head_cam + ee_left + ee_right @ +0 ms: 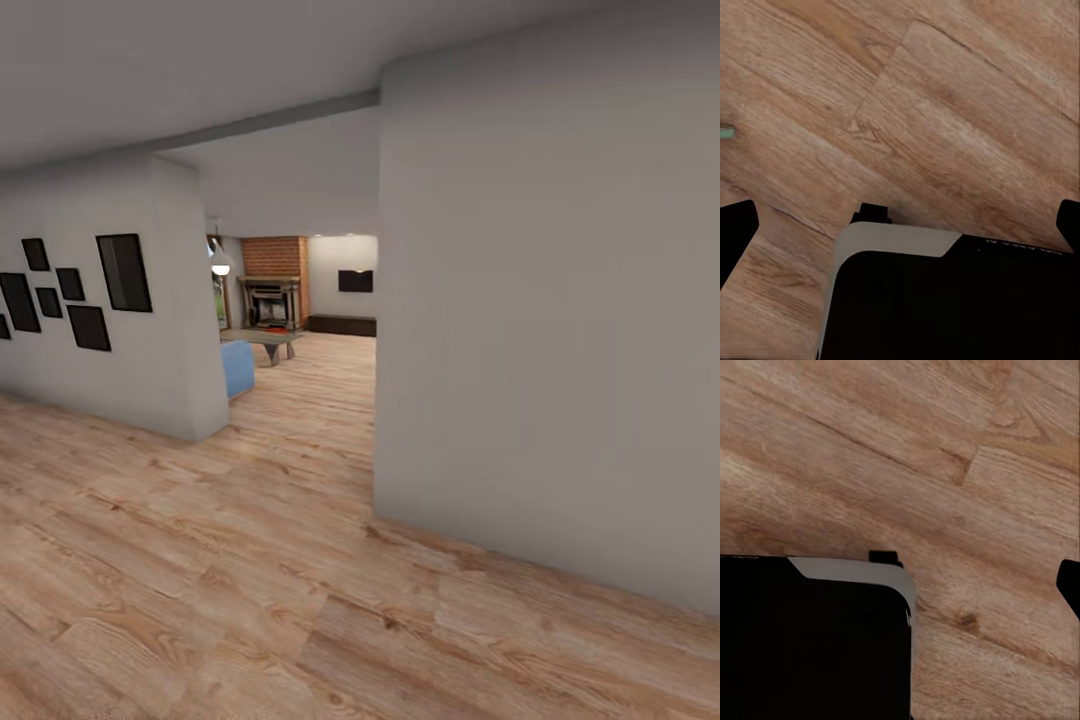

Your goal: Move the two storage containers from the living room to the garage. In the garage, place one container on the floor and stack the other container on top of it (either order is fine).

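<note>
While living room (300, 300) lies far ahead through gap, base to be steered between walls, right corner (377, 400) cleared. Pincer opening on both arms cannot be told; nothing seen held.

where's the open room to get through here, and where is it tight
Open wood-plank floor spreads across the foreground. The free way ahead is the passage between the picture-hung wall and the big grey wall. It gets crowded past that: a blue seat, low grey table, then the brick fireplace.

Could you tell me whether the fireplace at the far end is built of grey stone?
No, the fireplace is red brick, standing beyond the low table.
</note>
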### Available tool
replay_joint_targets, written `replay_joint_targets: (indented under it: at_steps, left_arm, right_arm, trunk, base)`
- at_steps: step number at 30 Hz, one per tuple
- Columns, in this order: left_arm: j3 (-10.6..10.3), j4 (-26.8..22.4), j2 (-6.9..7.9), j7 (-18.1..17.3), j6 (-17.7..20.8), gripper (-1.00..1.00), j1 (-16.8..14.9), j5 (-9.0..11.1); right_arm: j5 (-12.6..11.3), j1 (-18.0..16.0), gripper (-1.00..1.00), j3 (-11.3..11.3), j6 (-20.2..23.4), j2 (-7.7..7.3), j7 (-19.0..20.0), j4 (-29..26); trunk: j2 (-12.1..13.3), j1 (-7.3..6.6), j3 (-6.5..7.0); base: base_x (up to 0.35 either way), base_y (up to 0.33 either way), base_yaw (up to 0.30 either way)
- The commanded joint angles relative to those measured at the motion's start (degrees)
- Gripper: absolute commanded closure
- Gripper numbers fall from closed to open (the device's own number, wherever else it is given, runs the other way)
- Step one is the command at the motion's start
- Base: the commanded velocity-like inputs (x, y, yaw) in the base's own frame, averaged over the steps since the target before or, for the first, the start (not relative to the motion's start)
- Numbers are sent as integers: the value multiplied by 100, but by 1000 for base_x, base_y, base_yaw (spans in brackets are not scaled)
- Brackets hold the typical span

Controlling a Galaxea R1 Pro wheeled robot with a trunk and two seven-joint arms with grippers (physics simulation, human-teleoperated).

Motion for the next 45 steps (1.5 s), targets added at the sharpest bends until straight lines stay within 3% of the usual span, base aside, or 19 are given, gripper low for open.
replay_joint_targets:
  at_steps: [1,19,36,45]
  left_arm:
    - [-49,6,0,0,-18,-100,-5,52]
    - [-49,9,0,0,17,-100,-4,52]
    - [-49,7,0,0,42,-100,-5,52]
    - [-49,6,0,0,44,-100,-3,52]
  right_arm:
    - [-4,-8,-100,47,-26,2,-30,18]
    - [0,-8,-100,51,-23,-5,-30,15]
    - [-1,-9,-100,42,-31,-6,-28,18]
    - [0,-9,-100,60,-32,-40,-18,15]
  trunk:
    - [-8,2,-6]
    - [-8,2,43]
    - [-8,2,5]
    - [-8,2,0]
  base:
    - [0,0,248]
    - [247,0,255]
    - [322,0,266]
    - [322,0,41]
